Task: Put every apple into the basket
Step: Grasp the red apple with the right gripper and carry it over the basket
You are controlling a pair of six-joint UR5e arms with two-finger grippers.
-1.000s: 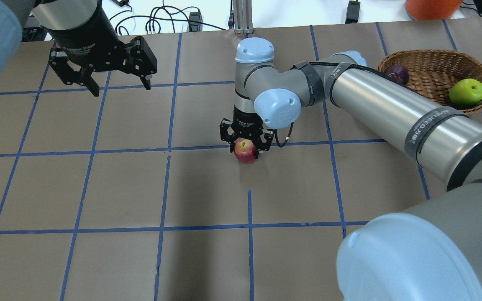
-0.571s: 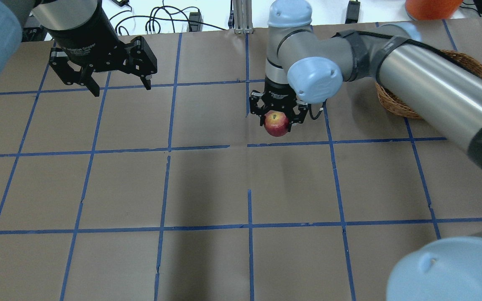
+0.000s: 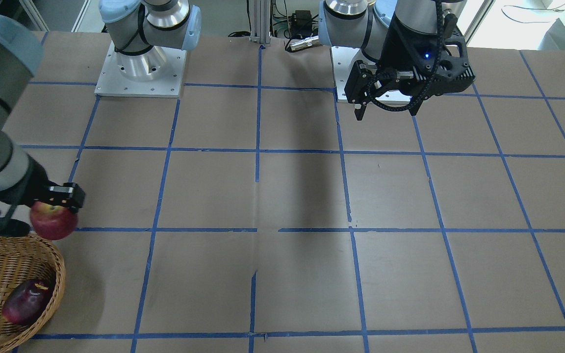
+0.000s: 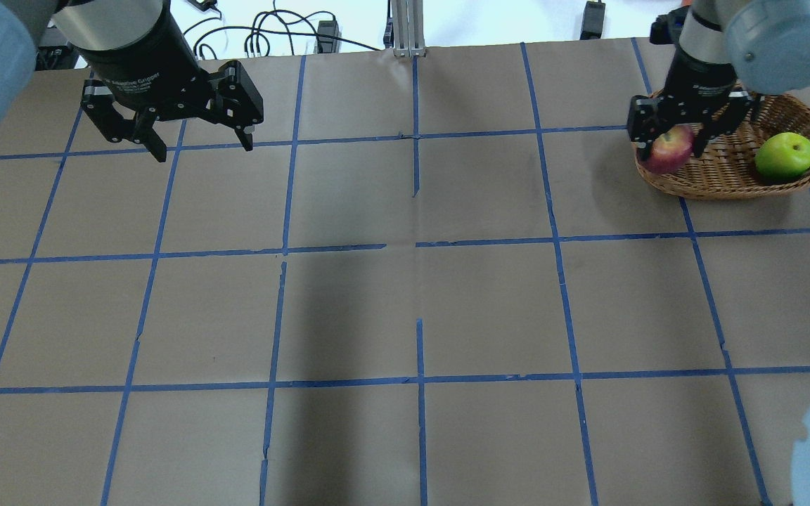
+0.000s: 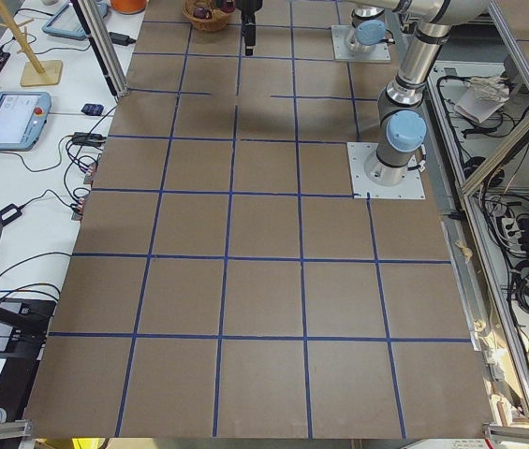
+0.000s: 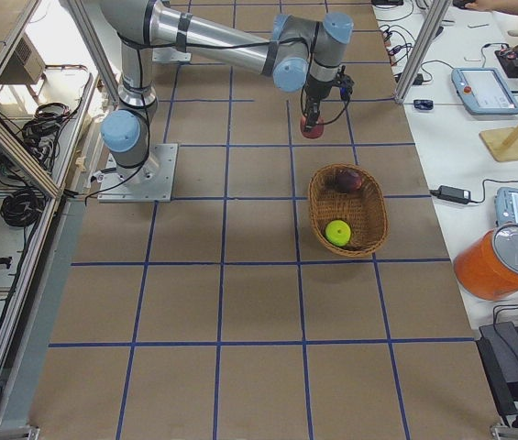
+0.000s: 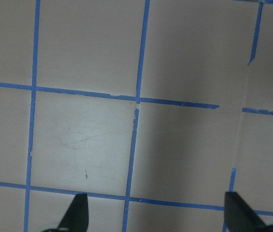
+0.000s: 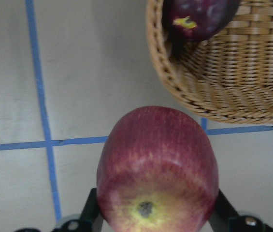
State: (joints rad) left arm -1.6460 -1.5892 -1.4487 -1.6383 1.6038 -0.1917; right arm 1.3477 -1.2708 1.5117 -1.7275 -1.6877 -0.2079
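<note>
My right gripper (image 4: 671, 146) is shut on the red apple (image 4: 669, 149) and holds it in the air by the left end of the wicker basket (image 4: 728, 188). In the right wrist view the red apple (image 8: 158, 169) hangs just outside the basket rim (image 8: 161, 63). The green apple (image 4: 785, 154) and the maroon apple (image 3: 27, 301) lie in the basket (image 3: 58, 274). In the overhead view the maroon apple is hidden behind my right gripper. My left gripper (image 4: 205, 151) is open and empty above the table's far left.
An orange container (image 4: 725, 14) stands beyond the table's far right corner. Cables and a metal post (image 4: 405, 28) lie along the far edge. The two arm bases (image 3: 140, 63) stand at the robot's side. Blue tape lines grid the brown table.
My right arm has lifted the red apple from the middle of the table and carried it right and farther out, to the basket's end. The left arm has not moved.
</note>
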